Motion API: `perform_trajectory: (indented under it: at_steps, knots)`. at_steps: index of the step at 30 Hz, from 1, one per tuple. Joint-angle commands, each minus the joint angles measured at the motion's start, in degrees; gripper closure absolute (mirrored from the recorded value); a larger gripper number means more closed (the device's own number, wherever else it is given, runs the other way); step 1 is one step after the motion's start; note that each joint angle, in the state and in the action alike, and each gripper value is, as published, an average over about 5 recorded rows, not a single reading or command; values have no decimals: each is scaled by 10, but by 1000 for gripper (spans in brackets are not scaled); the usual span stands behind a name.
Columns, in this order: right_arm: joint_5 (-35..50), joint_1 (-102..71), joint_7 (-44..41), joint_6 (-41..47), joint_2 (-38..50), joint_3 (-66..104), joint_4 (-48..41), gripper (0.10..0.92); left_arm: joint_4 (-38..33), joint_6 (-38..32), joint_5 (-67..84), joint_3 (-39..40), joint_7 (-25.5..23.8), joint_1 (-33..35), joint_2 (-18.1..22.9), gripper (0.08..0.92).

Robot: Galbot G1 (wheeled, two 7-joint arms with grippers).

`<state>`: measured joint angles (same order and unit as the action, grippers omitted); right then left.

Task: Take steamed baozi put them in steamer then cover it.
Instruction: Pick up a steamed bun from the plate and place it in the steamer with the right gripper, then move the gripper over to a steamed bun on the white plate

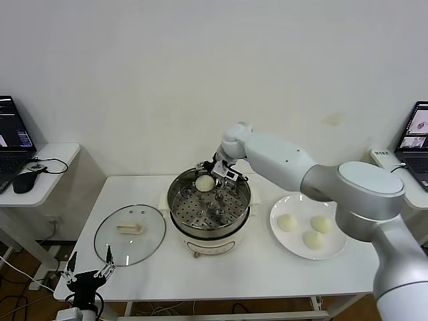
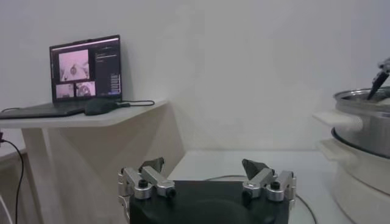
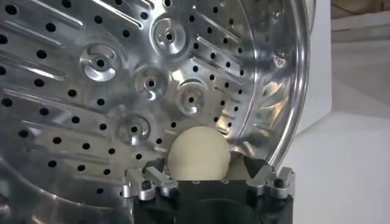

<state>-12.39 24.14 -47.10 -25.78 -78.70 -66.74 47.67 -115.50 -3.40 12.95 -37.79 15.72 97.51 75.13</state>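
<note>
The steel steamer point(image 1: 194, 208) sits on its white pot base at the table's middle. One baozi point(image 1: 204, 182) lies inside it by the back wall. My right gripper point(image 1: 221, 179) is open over the steamer's back rim. In the right wrist view the baozi point(image 3: 198, 155) lies between the spread fingers of that gripper point(image 3: 205, 163), against the perforated bottom point(image 3: 122, 73). Three more baozi point(image 1: 312, 239) rest on the white plate point(image 1: 338, 246) to the right. The glass cover point(image 1: 110, 242) lies flat to the left of the steamer. My left gripper point(image 1: 90, 266) is open and parked at the front left edge.
Side tables with laptops stand at the far left point(image 1: 13, 134) and far right point(image 1: 418, 137); a mouse point(image 1: 25, 180) lies on the left one. In the left wrist view the gripper point(image 2: 203, 164) faces the steamer's side point(image 2: 365, 122) and the left laptop point(image 2: 85, 67).
</note>
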Motion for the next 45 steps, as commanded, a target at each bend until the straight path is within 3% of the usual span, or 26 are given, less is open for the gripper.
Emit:
perform_trajectory:
  at_steps: [1,11,19,30,45]
  knots:
    - [205,109,-95,187,85,-33,152,203,-9,8,0,0,2,2,1,177]
    - [313,188,-114,419,318,-76,401,202,-33,46,20,0,16,0,2,177]
    - [251,141,-111,458,500,-69,489,203,-42,47,13,0,15,5,-2,177]
    - [142,-80,-134,415,548,95,420,203,-39,53,2,-1,15,6,-1,177]
    - [34,-312,-146,361,426,298,236,203,-29,59,-1,-17,14,10,-4,177]
